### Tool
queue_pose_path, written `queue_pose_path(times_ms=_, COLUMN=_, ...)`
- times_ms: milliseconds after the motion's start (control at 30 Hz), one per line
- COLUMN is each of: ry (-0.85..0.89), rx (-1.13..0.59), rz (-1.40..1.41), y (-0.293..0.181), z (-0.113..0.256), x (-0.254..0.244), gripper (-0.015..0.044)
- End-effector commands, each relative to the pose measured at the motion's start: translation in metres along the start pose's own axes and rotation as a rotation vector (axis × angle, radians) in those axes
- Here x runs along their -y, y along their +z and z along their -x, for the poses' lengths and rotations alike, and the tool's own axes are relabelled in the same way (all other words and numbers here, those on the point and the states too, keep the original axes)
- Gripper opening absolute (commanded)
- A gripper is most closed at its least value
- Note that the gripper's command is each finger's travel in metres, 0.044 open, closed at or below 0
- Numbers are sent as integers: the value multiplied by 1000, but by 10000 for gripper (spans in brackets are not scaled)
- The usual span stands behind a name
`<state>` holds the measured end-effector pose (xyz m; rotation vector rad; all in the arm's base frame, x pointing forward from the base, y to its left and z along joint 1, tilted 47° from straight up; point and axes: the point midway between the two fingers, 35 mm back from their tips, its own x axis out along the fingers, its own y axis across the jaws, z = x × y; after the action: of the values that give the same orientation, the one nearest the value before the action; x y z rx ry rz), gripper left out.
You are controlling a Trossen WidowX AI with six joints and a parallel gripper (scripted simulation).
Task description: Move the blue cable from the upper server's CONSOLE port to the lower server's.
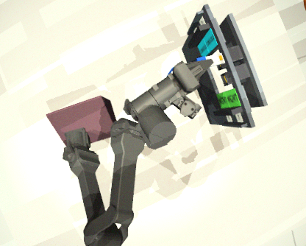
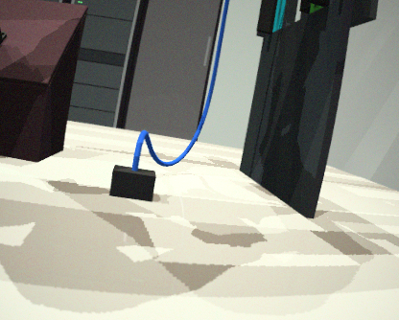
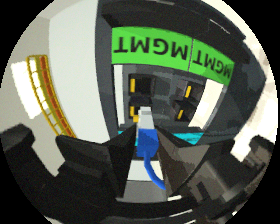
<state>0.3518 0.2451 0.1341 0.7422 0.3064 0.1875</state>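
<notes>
Taking the green MGMT label (image 1: 229, 99) (image 2: 316, 7) (image 3: 150, 46) as the landmark, I have my gripper (image 1: 210, 63) (image 3: 144, 127) at the dark server rack (image 1: 233, 82) (image 2: 293, 110) (image 3: 105, 60), its fingers clamped on the blue cable's plug (image 1: 201, 59) (image 3: 147, 142). In the wrist view, where the label reads upside down, the plug lies below it, with the blue body between my fingers and the pale tip pointing up toward the label. The tip overlaps the lower port (image 3: 140, 107) of the left-hand column beneath the label; whether it is seated there, or only in front, I cannot tell. A second column of ports (image 3: 185, 111) stands beside it, also below the label. From above, the plug lies between the green label and the cyan label (image 1: 207, 42) (image 2: 279, 14) (image 3: 187, 137), nearer the cyan one. The blue cable (image 1: 171, 71) (image 2: 211, 96) (image 3: 153, 172) trails behind the plug; in the exterior view it hangs to the left of the green label, dips into a loop, and rises again before meeting a small black block (image 2: 132, 183), below and left of the label. The maroon box (image 1: 81, 118) (image 2: 34, 43) stands well apart to the label's left.
</notes>
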Motion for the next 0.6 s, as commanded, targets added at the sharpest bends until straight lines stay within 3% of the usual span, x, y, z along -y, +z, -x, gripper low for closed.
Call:
queue_pose_path(times_ms=0, ry=-1, rx=-1, rz=-5, y=-1, z=3, x=1, gripper=0)
queue_pose_path(times_ms=567, ry=-1, rx=-1, rz=-5, y=-5, z=13, x=1, gripper=0)
